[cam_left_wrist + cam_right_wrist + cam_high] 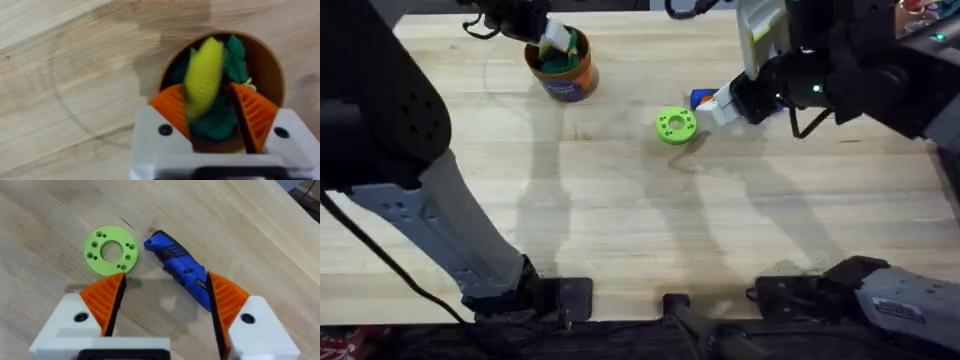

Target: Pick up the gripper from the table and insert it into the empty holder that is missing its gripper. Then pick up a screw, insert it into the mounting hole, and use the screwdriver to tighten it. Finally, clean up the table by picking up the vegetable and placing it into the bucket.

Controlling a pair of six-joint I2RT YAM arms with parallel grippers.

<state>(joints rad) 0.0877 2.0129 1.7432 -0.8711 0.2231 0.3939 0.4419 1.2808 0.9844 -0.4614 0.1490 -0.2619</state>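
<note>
Over the orange bucket [272, 65] [563, 70] at the back left of the table [620, 220], my left gripper [207, 95] [552, 42] stands open. The yellow vegetable [204, 75] is inside the bucket's mouth, resting on dark green toy pieces [235, 57] and close to one orange pad [170, 105]. My right gripper [166, 280] [717, 106] is open just above the table, with the blue screwdriver [180, 267] [700, 97] lying partly between its fingers.
A lime-green round disc with holes [675, 125] [110, 251] lies on the wood right beside the screwdriver's tip. The arms' bases [670, 300] stand along the table's near edge. Bare wood stretches across the table's middle and front.
</note>
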